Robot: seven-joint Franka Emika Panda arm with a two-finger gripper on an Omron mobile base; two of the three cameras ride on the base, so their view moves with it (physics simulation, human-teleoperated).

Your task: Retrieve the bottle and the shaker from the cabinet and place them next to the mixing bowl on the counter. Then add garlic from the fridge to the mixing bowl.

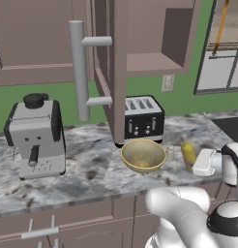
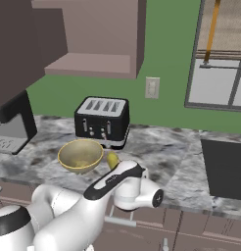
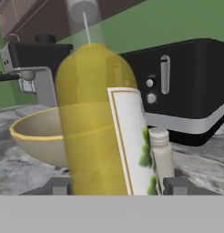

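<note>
Tilted on the counter (image 1: 92, 169), the bottle (image 3: 98, 123) stands with its long axis aslant, neck leaning left, just right of the mixing bowl (image 1: 143, 155) and before the toaster (image 1: 143, 117). Its white label faces the hand camera. The gripper (image 3: 114, 185) straddles its base, fingers partly spread on either side; whether they press it I cannot tell. The shaker (image 3: 161, 154) stands just beside it.

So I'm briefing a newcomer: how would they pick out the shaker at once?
Find the black toaster on the counter. In front sits the mixing bowl, and just right of it the shaker: a tiny pale cylinder, far shorter than the yellow bottle beside it.
</note>
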